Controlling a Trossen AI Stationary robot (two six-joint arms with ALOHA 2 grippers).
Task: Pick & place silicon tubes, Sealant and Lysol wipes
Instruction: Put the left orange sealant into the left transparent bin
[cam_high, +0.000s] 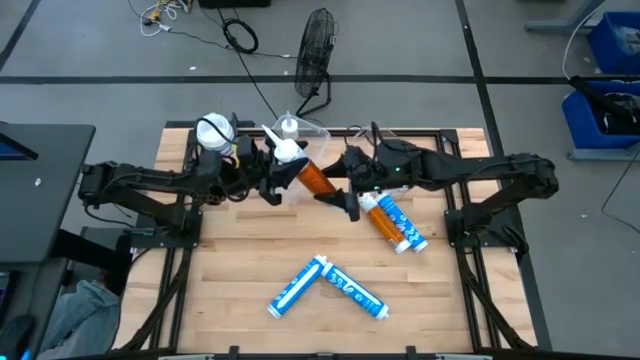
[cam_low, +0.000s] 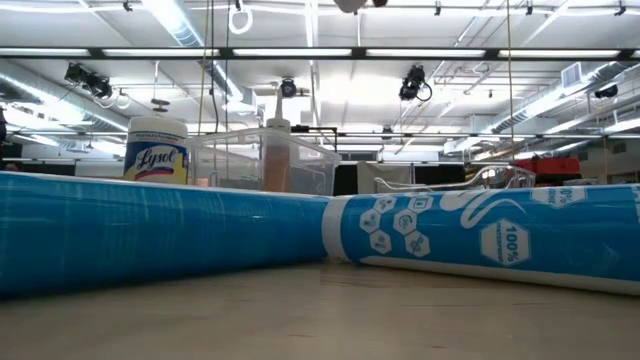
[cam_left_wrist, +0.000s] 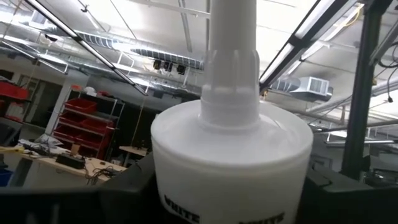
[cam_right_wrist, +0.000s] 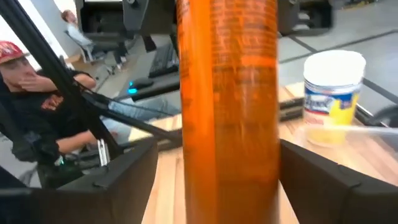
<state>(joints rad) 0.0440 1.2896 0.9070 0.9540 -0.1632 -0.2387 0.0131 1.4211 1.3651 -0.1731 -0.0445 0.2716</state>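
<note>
Start at about ten o'clock on the wooden table (cam_high: 250, 255). The yellow Lysol wipes (cam_high: 214, 133) stand upright there, just beside the clear plastic bin (cam_high: 312, 130), not inside it.

Next comes the left gripper (cam_high: 272, 172). Its fingers are closed on the white cap end of the orange sealant tube (cam_high: 305, 170), and the nozzle sticks out past them in the left wrist view. The tube lies slanted in the air near twelve o'clock, just in front of the bin.

The right gripper (cam_high: 345, 195) has its fingers still open around the orange body of the same tube, so only the left arm holds the tube.

This looks like a hand-over. To do it well, one gripper should keep a firm squeeze before the other lets go. Then the tube should tip up and go down slowly into the bin, without bumping the tube already standing inside.

An orange tube and a blue tube (cam_high: 392, 222) lie at three o'clock. Two blue silicone tubes (cam_high: 327, 284) lie in a V at six o'clock.
</note>
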